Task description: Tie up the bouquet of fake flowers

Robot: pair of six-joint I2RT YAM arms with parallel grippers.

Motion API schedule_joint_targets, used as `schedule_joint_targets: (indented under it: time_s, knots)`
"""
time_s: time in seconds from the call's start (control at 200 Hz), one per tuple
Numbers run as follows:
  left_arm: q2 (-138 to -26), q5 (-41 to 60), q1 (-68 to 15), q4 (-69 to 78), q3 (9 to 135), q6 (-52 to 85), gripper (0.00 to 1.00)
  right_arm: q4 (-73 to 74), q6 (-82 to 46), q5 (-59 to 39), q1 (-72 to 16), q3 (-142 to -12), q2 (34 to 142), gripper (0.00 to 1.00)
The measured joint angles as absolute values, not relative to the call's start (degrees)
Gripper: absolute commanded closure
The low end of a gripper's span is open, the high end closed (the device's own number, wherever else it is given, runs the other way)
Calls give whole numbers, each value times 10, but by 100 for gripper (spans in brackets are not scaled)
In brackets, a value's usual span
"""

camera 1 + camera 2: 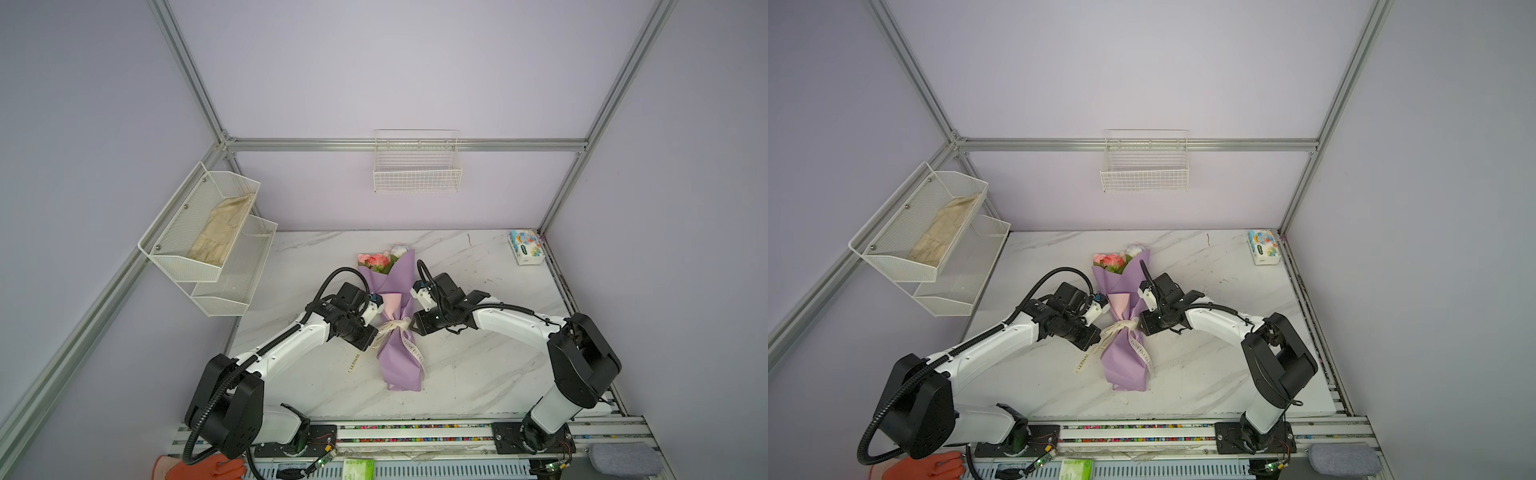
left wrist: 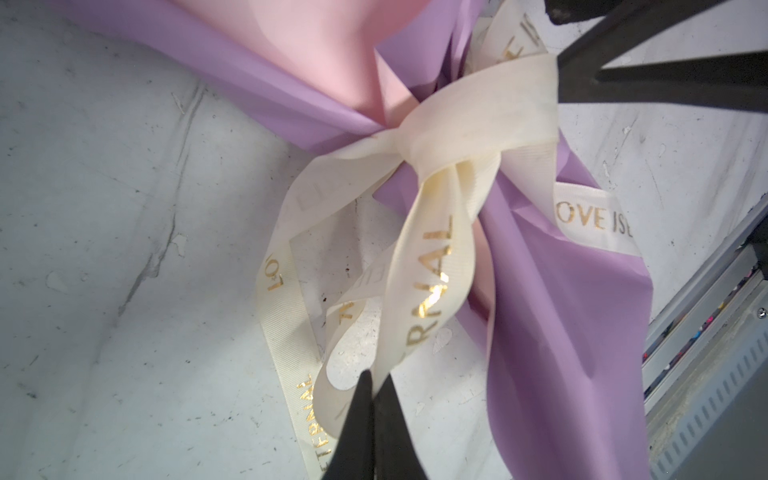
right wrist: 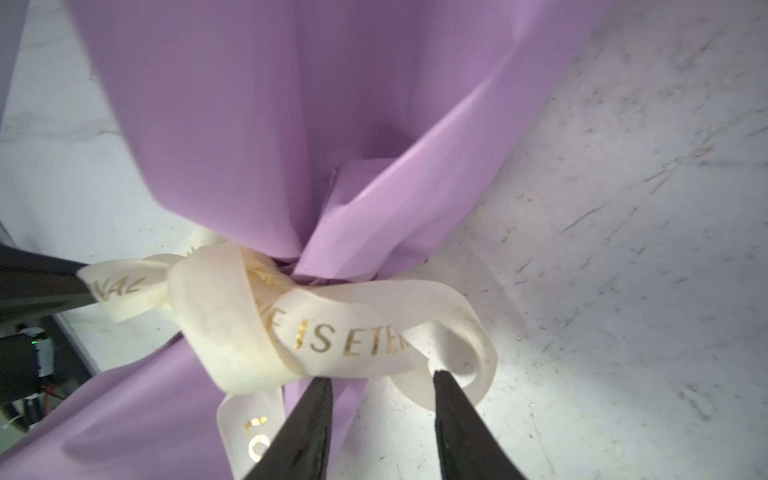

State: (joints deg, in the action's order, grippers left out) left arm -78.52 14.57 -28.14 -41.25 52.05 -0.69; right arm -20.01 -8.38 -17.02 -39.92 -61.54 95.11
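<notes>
Closest to the left wrist lens: left gripper, tips pressed shut on a loop of the cream lettered ribbon. Just beyond, the knot, cinched round the pinched waist of the bouquet of fake flowers, with lilac paper flaring either side and a pink sheet farther up. Closest to the right wrist lens: right gripper, jaws apart, one tip poking into the opposite loop, the other beside it, nothing clamped.

Looks like the bow-tightening step, knot already formed. To do it well:
- Hold the left pinch firm.
- Close the right on its loop near the fold, not on a tail.
- Draw both loops outward in opposite directions, level with the table, at an even pace.
- Avoid lifting: risk of twisting or sliding the light paper.
- Stop at the first bite of the knot. Beyond that, risk of dragging a loop right through and undoing the bow.

Shown only by the wrist views: finger states, which strand in which grip.

Hidden there, plain in both top views: whole bouquet lying near mid-table between the two arms, stem end toward the robot, pink and white roses at the far end. One ribbon tail trailing over the lilac paper, one on the table. Farther off, tissue pack in the far right corner, well apart.
</notes>
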Motion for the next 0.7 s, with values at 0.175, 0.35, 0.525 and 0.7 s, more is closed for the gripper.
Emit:
schedule_joint_targets:
  time_s: [0.175, 0.35, 0.525, 0.7]
  knots:
    - [-785, 146, -281, -413, 521, -7, 100, -176, -28, -156, -406, -613, 950, 58]
    - [-785, 146, -281, -412, 521, -7, 100, -151, 41, -158, -413, -604, 948, 57]
    - [-785, 146, -281, -413, 521, -7, 100, -139, 108, -164, -413, -595, 948, 58]
    - [-785, 146, -281, -413, 521, -7, 100, -127, 158, -178, -413, -595, 948, 75]
